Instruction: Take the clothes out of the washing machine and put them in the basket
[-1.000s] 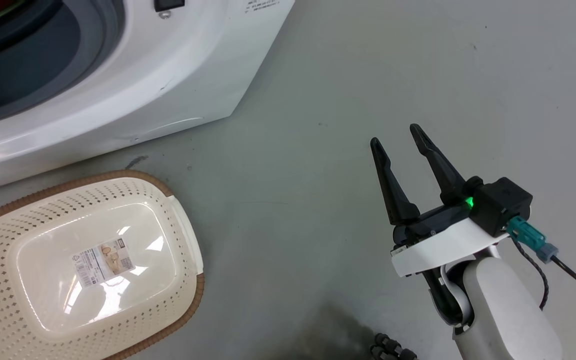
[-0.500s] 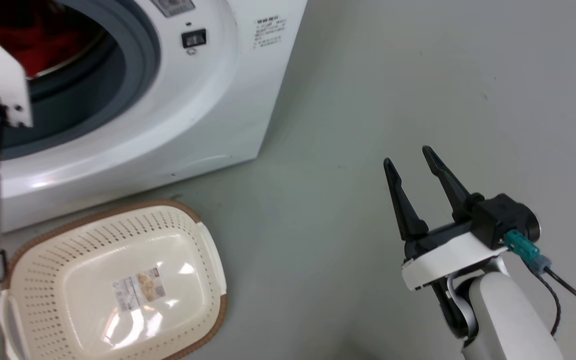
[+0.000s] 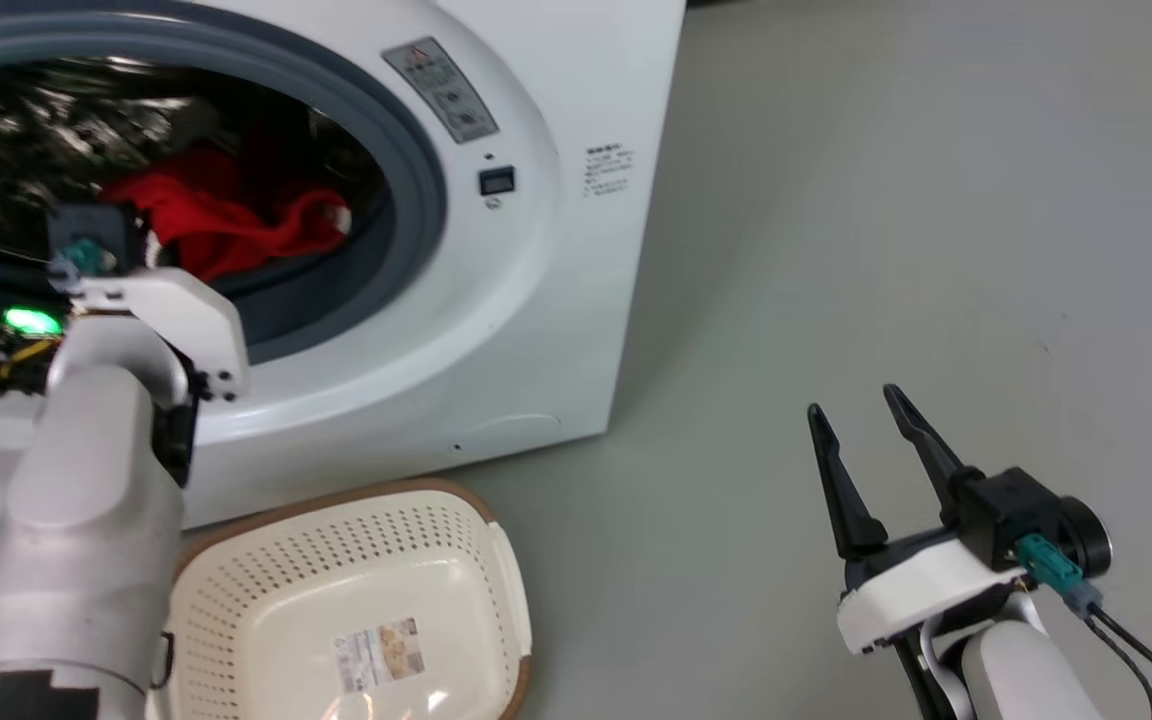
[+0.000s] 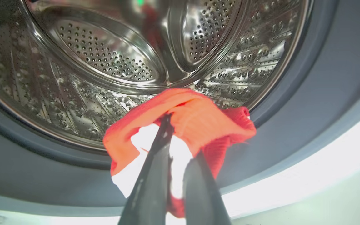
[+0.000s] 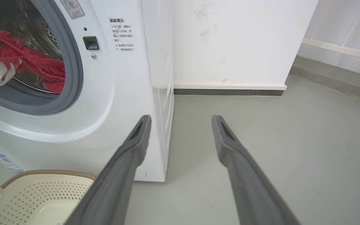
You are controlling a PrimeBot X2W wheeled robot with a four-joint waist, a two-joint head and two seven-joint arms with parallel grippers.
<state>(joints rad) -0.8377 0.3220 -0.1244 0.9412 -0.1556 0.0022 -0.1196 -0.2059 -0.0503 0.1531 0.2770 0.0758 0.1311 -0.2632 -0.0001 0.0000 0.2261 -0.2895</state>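
The washing machine (image 3: 556,300) stands open, and the red clothes (image 3: 226,225) hang at the lower front of its steel drum (image 4: 105,59). My left gripper (image 4: 180,137) reaches into the opening and is shut on the clothes (image 4: 195,115), whose red fabric with a white patch drapes over the fingertips. In the head view the left wrist (image 3: 146,310) hides those fingers. The basket (image 3: 266,585) sits on the floor just in front of the machine, with a label on its bottom. My right gripper (image 3: 866,440) hovers open over bare floor to the right, holding nothing.
The grey rubber door ring (image 4: 323,78) surrounds the drum mouth. The right wrist view shows the right gripper (image 5: 181,118), the machine (image 5: 120,93), the clothes (image 5: 42,67), the basket (image 5: 36,193), and a white wall with a skirting board (image 5: 230,87) behind. Grey floor (image 3: 936,200) stretches to the right.
The head camera has tilted up, so the drum opening, the clothes and my left arm now show. The right gripper stays open in about the same pose.
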